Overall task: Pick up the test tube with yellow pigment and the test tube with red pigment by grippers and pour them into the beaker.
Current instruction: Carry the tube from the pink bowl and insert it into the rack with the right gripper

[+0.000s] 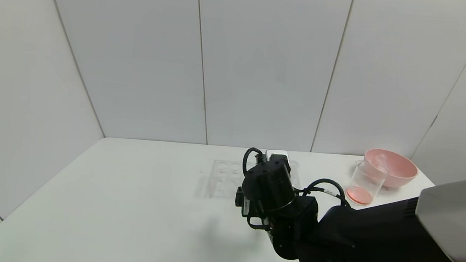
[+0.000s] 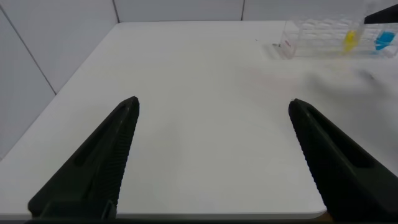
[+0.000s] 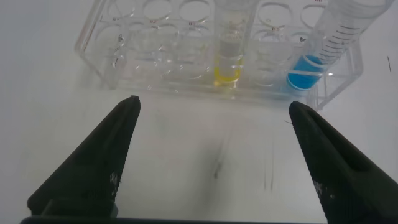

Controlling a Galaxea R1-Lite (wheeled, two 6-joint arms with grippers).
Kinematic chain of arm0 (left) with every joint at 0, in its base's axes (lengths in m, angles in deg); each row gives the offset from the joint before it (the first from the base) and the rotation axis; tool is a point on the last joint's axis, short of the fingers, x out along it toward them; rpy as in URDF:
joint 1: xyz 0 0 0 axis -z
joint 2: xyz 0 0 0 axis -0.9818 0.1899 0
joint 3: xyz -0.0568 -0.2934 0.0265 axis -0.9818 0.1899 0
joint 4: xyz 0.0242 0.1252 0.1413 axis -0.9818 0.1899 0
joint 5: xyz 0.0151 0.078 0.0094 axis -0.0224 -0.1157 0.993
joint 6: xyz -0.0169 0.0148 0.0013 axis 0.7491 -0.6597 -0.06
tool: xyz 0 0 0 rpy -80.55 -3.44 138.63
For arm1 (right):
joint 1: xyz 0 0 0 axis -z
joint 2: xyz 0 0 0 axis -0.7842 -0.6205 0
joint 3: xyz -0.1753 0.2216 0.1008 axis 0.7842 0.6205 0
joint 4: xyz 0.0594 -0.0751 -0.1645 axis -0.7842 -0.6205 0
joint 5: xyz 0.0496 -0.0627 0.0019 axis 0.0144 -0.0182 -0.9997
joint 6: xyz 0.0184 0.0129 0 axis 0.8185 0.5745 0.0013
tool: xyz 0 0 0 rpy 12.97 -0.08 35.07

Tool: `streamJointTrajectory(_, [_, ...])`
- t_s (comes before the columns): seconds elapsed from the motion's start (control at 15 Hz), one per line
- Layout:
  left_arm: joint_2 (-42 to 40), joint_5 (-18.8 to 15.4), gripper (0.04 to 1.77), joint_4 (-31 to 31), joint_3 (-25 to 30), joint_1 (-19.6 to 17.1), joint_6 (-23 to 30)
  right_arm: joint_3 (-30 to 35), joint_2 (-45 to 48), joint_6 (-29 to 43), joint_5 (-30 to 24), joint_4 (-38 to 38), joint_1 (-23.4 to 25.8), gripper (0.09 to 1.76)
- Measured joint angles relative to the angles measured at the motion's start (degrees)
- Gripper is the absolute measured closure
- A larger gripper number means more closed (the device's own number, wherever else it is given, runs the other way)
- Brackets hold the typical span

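Observation:
The test tube with yellow pigment [image 3: 227, 56] stands upright in a clear rack [image 3: 155, 43], with a little yellow liquid at its bottom. My right gripper [image 3: 214, 102] is open just short of the rack, facing that tube, with nothing between its fingers. In the head view the right arm [image 1: 270, 185] covers part of the rack [image 1: 222, 176]. The beaker [image 1: 365, 182] stands at the far right with orange-red liquid at its bottom. The test tube with red pigment is out of view. My left gripper [image 2: 214, 101] is open and empty over bare table, far from the rack [image 2: 323, 37].
A tube with blue liquid [image 3: 323, 53] stands in the rack near the yellow one. A pink bowl [image 1: 398, 168] sits behind the beaker, holding a clear shape I cannot identify. White walls close the back and sides of the white table [image 1: 125, 206].

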Motion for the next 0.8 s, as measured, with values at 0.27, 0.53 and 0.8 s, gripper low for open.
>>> streamJointTrajectory(0.27, [0.0, 0.0, 0.09, 0.0, 0.0, 0.0, 0.0, -4.8, -3.9, -2.3, 1.8, 0.4, 0.8, 0.14])
streamJointTrajectory(0.53, [0.0, 0.0, 0.09, 0.0, 0.0, 0.0, 0.0, -8.7, -7.6, -6.5, 1.8, 4.5, 2.1, 0.14])
streamJointTrajectory(0.8, [0.0, 0.0, 0.09, 0.0, 0.0, 0.0, 0.0, -11.5, -10.3, -8.0, 1.7, 5.6, 4.0, 0.14])
